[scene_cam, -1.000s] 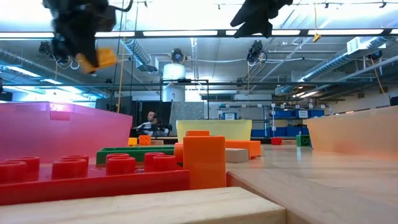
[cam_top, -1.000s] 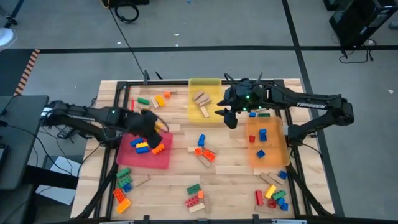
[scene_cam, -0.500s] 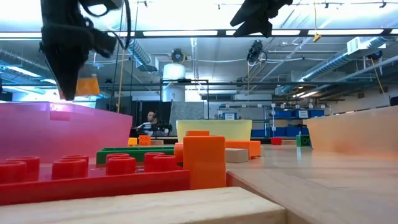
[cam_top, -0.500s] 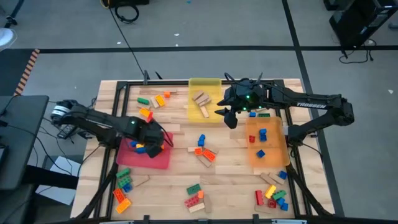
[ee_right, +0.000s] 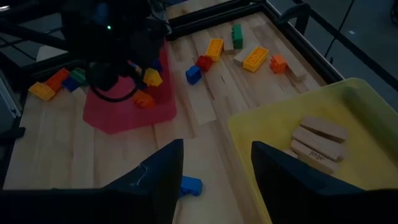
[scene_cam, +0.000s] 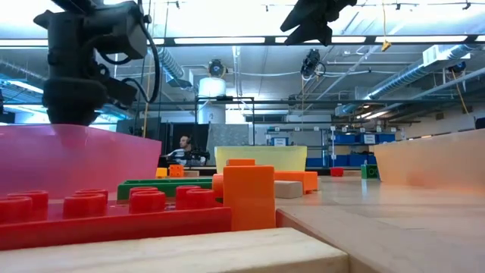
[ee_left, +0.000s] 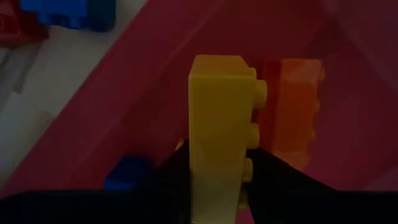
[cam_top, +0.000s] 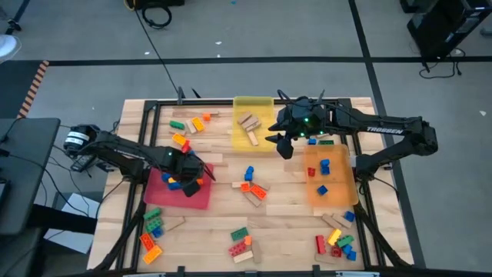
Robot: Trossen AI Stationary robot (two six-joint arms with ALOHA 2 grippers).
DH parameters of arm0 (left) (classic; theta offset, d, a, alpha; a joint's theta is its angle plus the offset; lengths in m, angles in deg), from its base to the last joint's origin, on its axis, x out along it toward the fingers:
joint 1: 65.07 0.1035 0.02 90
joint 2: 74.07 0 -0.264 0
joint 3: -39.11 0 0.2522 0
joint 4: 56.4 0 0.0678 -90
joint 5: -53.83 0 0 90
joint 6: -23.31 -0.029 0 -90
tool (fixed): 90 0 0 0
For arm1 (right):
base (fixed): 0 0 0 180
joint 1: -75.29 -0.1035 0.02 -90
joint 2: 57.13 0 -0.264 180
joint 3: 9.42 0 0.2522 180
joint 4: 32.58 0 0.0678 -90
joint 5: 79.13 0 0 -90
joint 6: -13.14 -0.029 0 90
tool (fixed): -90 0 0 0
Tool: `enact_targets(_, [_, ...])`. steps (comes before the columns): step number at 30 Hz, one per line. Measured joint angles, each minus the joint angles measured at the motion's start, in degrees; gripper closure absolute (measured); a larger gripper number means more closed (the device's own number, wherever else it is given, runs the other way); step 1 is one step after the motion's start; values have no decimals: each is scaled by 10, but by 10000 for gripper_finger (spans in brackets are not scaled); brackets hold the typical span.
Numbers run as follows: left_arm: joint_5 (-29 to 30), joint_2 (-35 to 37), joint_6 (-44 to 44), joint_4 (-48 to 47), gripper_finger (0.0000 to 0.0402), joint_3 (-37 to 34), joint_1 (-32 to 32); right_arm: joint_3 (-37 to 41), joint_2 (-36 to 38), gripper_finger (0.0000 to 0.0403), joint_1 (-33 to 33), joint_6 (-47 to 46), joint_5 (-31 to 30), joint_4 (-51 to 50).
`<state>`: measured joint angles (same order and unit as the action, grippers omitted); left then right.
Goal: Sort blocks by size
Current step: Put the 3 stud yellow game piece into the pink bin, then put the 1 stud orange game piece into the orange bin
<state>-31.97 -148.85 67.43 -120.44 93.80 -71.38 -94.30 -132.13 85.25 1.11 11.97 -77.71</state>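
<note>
My left gripper [cam_top: 188, 178] reaches down into the red tray [cam_top: 196, 197], shut on a long yellow brick [ee_left: 219, 118]. An orange brick [ee_left: 292, 106] and a blue brick [ee_left: 126, 172] lie in the tray beside it. In the low view the tray's pink wall [scene_cam: 76, 159] hides the fingertips. My right gripper [cam_top: 281, 143] hangs open and empty, high between the yellow tray [cam_top: 254, 104] and the orange tray [cam_top: 340, 197]. Its fingers frame wood and a loose blue brick in the right wrist view [ee_right: 214, 180]. My left gripper pinches the yellow brick by its upper end [ee_left: 214, 186] between the two fingers. The fingers come from above, point down and lie along the brick. The brick stands on end below them, studs to one side. Whether its lower end touches the tray floor, I cannot tell.
Tan wooden blocks [cam_top: 248, 123] lie in the yellow tray, blue bricks [cam_top: 323, 165] in the orange one. Loose bricks sit at the far left [cam_top: 188, 125], centre [cam_top: 252, 187], near left [cam_top: 152, 227], near centre [cam_top: 241, 245] and near right [cam_top: 337, 242]. A black frame [cam_top: 146, 115] rims the table.
My left gripper has come down from well above the red tray into it, carrying the yellow brick and turning a little on the way. In the low view the brick has sunk out of sight behind the tray's wall.
</note>
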Motion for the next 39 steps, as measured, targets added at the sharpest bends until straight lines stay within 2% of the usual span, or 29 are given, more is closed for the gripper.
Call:
enact_targets(7, [-2,0,0,8,280,0,0,0,0,199,0,0,0,-1])
enact_targets(10, [-23,0,-1,8,278,0,0,0,0,199,0,0,0,-1])
enact_targets(20, [-31,0,13,12,227,0,0,0,0,199,0,0,0,-1])
enact_targets(24, [-31,0,13,12,218,0,0,0,0,199,0,-4,0,-1])
enact_targets(30, [-78,0,27,8,218,3,0,0,-9,199,-7,0,0,-6])
enact_targets(34, [-80,0,45,-2,218,25,-2,0,-31,189,-25,4,0,-5])
enact_targets(39, [-75,0,26,-3,218,66,-9,0,-66,162,-60,55,0,6])
